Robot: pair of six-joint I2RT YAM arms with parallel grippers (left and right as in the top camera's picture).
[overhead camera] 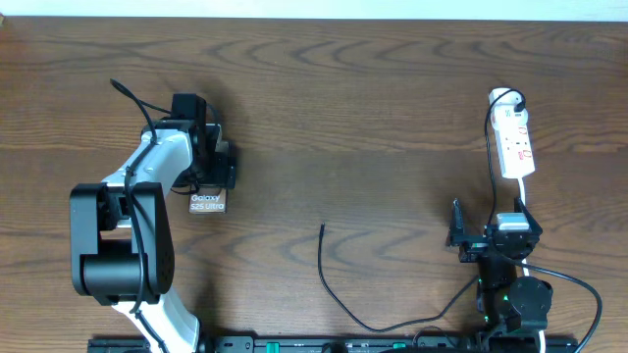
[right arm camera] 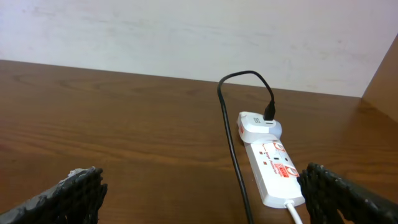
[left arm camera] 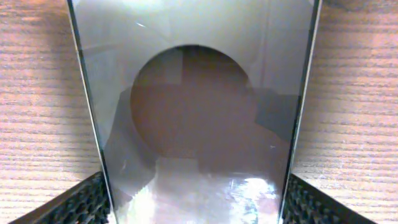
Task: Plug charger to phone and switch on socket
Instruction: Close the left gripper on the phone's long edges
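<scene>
Nearest the base loops the charger (overhead camera: pixel 339 294), its plug tip (overhead camera: pixel 322 227) at 4 o'clock from the phone (left arm camera: pixel 199 112). The left gripper (left arm camera: pixel 196 202) had best close squarely on the phone and keep it flat. Its pads (left arm camera: pixel 81 202) flank the long edges; whether they press, I cannot tell. The right gripper (right arm camera: pixel 202 183) gapes empty, with the socket (right arm camera: pixel 273 168) beyond at its 12 o'clock.

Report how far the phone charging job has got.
Done: the charger is plugged in at the socket. In hand: the left gripper straddles the phone, grip unclear. Left: the plug tip lies loose on the table; the right gripper is open, empty; whether the socket is on is unreadable.
</scene>
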